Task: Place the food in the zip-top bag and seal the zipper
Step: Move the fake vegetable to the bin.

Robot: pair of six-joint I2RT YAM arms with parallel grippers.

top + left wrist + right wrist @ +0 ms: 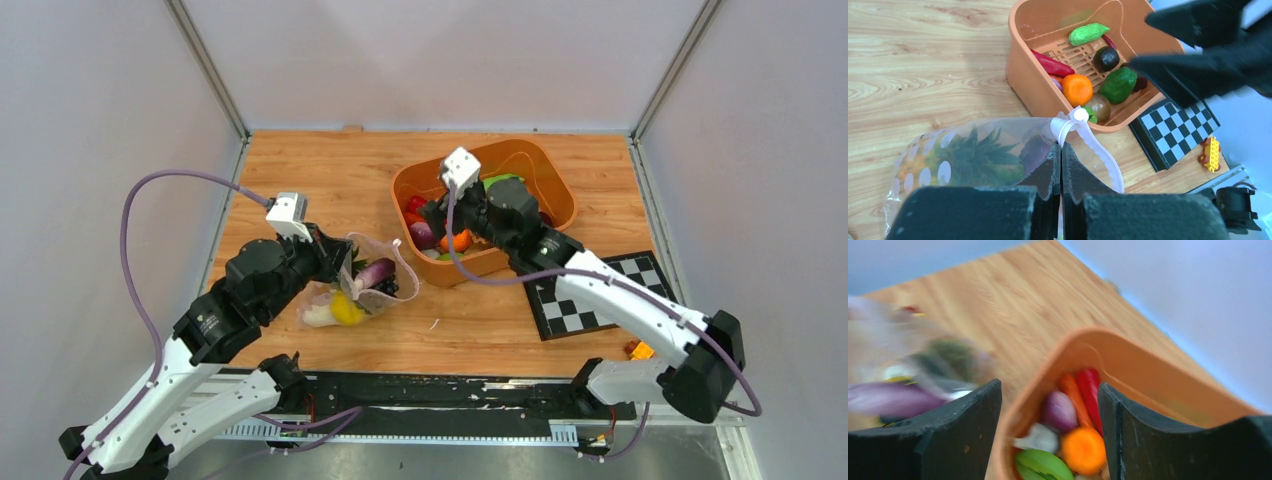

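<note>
Left of the tub (540, 160), the bag (330, 300) lies on the table (300, 170) with its mouth turned toward the tub. A pineapple (968, 150), an eggplant (375, 272) and a lemon (347, 310) show inside it. The left gripper (1061, 147) is pressed together on the mouth edge, pinching the film at the zipper (1100, 152), whose pale strip loops out past the fingertips. The right gripper (1050, 390) hangs over the tub's end nearest the bag, jaws spread and nothing between them. An orange (1077, 89), a green piece (1118, 85) and a chili (1050, 64) lie in the tub. The toys look hard, light and smooth, so I judge a round one may squirt from flat pads unless taken across its middle. The bag is thin, limp and crinkly: it will hardly hold its mouth open alone and may slide if pushed, so a pinch at the rim suits it. The zipper looks stiffer than the film and is probably best pressed along its length from one end.
</note>
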